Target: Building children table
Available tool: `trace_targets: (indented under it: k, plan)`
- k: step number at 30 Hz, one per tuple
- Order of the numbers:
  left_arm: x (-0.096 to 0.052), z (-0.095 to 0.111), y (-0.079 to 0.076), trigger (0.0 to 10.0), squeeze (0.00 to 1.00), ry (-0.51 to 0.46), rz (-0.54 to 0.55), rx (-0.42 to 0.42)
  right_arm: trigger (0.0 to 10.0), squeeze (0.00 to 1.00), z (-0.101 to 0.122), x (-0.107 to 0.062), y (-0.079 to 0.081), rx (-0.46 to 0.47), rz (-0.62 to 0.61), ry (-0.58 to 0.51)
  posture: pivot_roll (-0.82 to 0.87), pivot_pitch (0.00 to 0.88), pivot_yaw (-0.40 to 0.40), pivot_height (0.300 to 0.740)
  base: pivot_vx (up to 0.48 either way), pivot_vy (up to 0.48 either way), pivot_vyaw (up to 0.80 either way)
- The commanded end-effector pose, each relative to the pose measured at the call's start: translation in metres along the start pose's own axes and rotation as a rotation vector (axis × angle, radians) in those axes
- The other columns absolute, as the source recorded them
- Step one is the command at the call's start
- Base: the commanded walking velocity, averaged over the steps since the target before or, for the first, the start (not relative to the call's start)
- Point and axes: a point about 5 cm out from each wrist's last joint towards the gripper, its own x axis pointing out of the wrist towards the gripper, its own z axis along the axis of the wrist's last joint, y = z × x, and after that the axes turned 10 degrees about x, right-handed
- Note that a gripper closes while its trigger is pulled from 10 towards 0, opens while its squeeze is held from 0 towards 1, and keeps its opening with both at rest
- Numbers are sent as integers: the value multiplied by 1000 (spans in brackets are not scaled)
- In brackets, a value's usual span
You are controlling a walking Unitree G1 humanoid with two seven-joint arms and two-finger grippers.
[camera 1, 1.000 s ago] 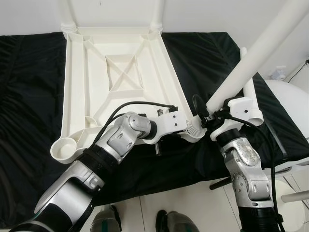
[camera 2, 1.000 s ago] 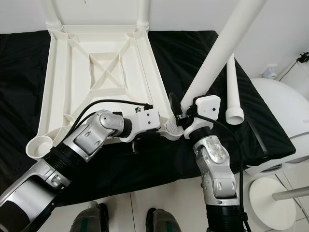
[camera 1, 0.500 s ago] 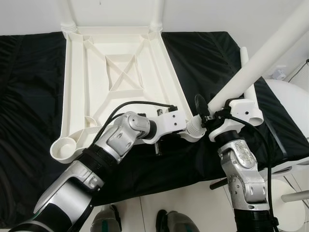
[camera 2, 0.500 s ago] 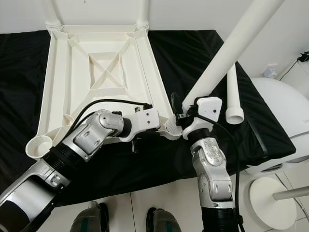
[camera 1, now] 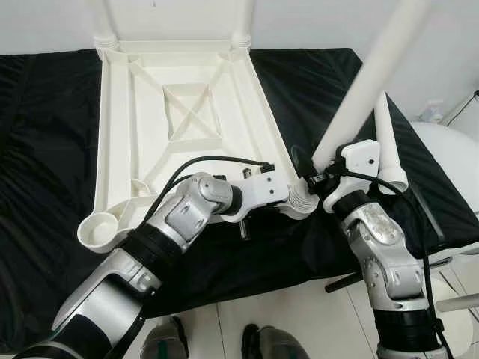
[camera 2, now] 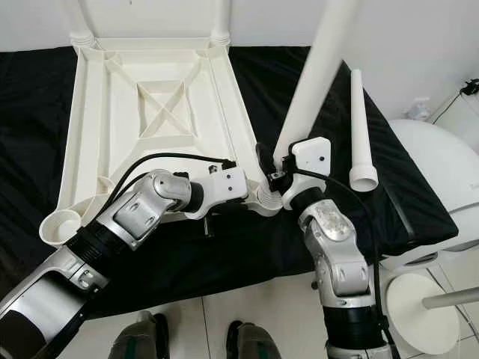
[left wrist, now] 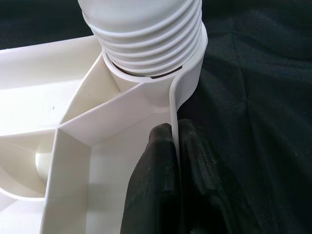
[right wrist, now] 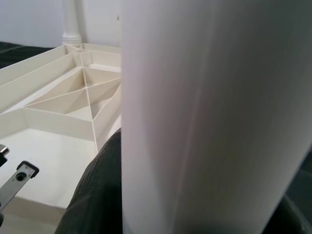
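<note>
Two legs stand fitted at the far corners of the upturned tabletop (camera 1: 179,112). My left gripper (left wrist: 176,165) pinches its rim; my right gripper (camera 1: 318,179) clamps the third leg (camera 1: 367,82) at the near socket (camera 1: 301,200). A fourth leg (camera 1: 387,142) lies beside, and its socket (camera 1: 101,228) is empty.

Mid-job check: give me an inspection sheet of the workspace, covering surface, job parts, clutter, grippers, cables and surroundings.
Surface: black cloth covers the work area.
Job's things: white table top lies upside down on the cloth, two legs fitted at its far corners. A third leg stands with its ribbed end at the near right corner socket. A spare leg lies on the cloth to the right.
Clutter: nothing seen.
Grippers: left gripper pinches the table top's wall beside the socket; right gripper grips the third leg low down.
Cables: black cable loops over the left forearm.
Surroundings: white wall, tiled floor, white round furniture at the right.
</note>
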Motion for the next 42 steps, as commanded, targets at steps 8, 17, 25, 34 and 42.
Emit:
trace_targets:
  k: [8, 17, 25, 34, 42]
  plan:
    - [-6, -8, 7, 10000, 0, 65, 54, 10, 10000, 0, -40, -10, -14, 77, 0, 212, 0, 136, -50, 740, 0, 0, 0]
    - [-5, -6, 6, 10000, 0, 57, 51, 12, 10000, 0, -52, -19, -25, 59, -16, 231, -4, 134, -48, 740, 0, 0, 0]
    - [-4, -5, 6, 10000, 0, 55, 52, 11, 10000, 0, -55, -22, -23, 87, -75, 195, -3, 138, -49, 740, 0, 0, 0]
    - [-6, -6, 6, 10000, 0, 57, 53, 9, 10000, 0, -57, -22, -15, 104, -205, 159, -1, 147, -49, 740, 0, 0, 0]
    - [-6, -6, 7, 10000, 0, 58, 55, 9, 10000, 0, -52, -19, -8, 95, -256, 121, -1, 150, -52, 740, 0, 0, 0]
